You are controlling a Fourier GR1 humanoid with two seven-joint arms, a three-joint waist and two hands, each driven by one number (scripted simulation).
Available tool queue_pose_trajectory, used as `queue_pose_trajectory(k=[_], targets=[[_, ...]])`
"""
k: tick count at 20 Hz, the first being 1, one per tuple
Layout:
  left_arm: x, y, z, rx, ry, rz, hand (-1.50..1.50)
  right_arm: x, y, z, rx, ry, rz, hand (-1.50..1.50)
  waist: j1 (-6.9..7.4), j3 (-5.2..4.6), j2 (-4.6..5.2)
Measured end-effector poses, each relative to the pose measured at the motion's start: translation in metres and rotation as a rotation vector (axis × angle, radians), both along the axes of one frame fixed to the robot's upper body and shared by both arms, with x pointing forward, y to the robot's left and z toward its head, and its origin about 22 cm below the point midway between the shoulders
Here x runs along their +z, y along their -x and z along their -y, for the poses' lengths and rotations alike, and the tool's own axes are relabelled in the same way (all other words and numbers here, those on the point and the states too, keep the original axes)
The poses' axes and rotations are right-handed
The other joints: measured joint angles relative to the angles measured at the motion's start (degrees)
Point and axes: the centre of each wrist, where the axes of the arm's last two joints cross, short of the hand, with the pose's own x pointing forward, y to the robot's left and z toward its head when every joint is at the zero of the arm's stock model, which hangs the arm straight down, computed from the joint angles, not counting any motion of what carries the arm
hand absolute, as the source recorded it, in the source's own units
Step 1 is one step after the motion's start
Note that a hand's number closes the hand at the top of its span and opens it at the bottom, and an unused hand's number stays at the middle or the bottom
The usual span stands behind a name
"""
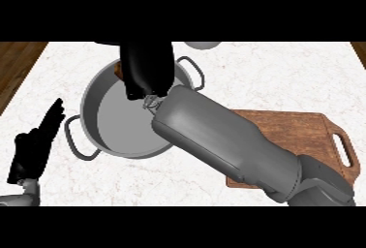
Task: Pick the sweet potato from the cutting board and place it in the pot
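Pretty much at the finish line here: the right robot hand is curled round the sweet potato (only a brown sliver peeks out beside the fingers) and hangs over the far side of the pot. Nothing shows on the board, so I'd say all that's left is letting go. Count-wise: one sweet potato, one pot, one board on the bench, and two hands, the left robot hand resting straight-fingered at the left edge.
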Motion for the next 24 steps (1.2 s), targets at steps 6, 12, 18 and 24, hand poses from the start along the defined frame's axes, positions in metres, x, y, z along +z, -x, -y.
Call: queue_pose_trajectory(k=[6, 12, 18, 24], targets=[[0.002, -0.005, 0.007, -0.015, -0.002, 0.012, 0.0, -0.021, -0.038, 0.015, -0.037, 0.074, -0.027, 1.5, 0.88, -0.01, 0.48], [0.002, -0.006, 0.015, -0.038, -0.003, 0.017, 0.0, -0.036, -0.059, 0.035, -0.053, -0.048, -0.113, -1.5, 2.3, 0.01, 0.95], [0.006, -0.008, 0.016, -0.057, 0.002, 0.021, 0.0, -0.048, -0.067, 0.047, -0.023, -0.158, -0.151, -1.5, 3.51, 0.02, 1.21], [0.011, -0.012, 0.017, -0.057, 0.004, 0.025, 0.0, -0.041, -0.066, 0.047, 0.043, -0.335, -0.043, -1.5, 3.38, 0.09, 1.23]])
